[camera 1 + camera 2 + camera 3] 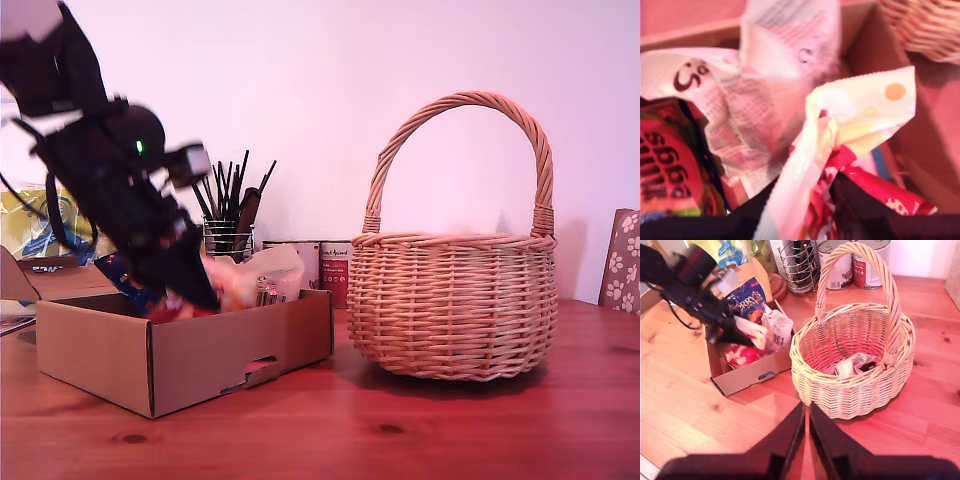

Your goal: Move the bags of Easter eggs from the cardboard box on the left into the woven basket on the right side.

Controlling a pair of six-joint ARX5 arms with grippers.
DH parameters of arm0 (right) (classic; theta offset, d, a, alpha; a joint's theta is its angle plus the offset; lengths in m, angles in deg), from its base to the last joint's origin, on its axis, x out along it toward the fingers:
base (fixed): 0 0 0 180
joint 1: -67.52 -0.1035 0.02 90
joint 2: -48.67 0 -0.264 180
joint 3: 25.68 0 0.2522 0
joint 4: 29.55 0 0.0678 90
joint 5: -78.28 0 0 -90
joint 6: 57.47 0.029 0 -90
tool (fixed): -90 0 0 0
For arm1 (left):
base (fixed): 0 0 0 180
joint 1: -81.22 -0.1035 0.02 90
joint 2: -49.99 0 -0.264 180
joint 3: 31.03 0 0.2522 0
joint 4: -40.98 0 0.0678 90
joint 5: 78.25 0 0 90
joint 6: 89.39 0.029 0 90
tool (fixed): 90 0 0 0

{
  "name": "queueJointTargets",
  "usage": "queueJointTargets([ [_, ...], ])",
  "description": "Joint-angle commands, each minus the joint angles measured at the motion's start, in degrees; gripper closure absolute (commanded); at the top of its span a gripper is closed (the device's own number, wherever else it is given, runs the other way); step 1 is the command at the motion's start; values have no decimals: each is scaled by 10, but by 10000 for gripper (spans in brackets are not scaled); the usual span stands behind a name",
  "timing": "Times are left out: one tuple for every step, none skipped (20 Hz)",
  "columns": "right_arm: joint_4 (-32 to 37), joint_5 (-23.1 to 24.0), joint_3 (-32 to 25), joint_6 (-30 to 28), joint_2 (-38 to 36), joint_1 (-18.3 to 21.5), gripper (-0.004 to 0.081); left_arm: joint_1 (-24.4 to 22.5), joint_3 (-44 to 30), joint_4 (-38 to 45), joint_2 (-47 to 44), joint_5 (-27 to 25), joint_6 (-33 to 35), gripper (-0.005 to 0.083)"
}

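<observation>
The cardboard box [230, 350] [752, 375] stands at the exterior view's left, the woven basket [450, 310] [850, 395] at its right. My first gripper [205, 290] [805, 220] [742, 337] reaches down into the box, shut on a pale dotted packet [850, 115] [754, 331]. In the box lie a blue "Terry's" bag [747, 295], a red-orange bag [670, 165] [742, 355] and a white crinkly packet [765, 100] [779, 327]. Packets [850, 365] lie inside the basket. High above the table in front of the basket, my second gripper [807, 435] is shut on nothing; it is outside the exterior view.
A wire holder of pens [228, 215] [800, 265] and tins [335, 265] [865, 260] stand behind the box and basket. A yellow bag [40, 220] sits behind the box. A paw-print box shows at the exterior view's right edge.
</observation>
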Motion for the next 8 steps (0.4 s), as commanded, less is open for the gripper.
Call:
queueJointTargets([
  [4, 0, -6, -1, 0, 3, 781, 2, -8, -9, -42, -5, -5, 610],
  [4, 0, -6, -1, 0, 3, 781, 2, -8, -23, -59, -12, -6, 610],
  [4, 0, -6, -1, 0, 3, 781, 3, -8, -34, -75, -19, -7, 610],
  [4, 0, -6, -1, 0, 3, 781, 3, -8, -43, -92, -19, -8, 610],
  [4, 0, -6, -1, 0, 3, 781, 3, -8, -47, -108, -19, -7, 610],
  [4, 0, -6, -1, 0, 3, 781, 3, -8, -46, -122, -19, -7, 610],
  [4, 0, -6, -1, 0, 3, 781, 3, -8, -46, -135, -19, -7, 610],
  [4, 0, -6, -1, 0, 3, 781, 3, -8, -45, -146, -19, -7, 610],
])
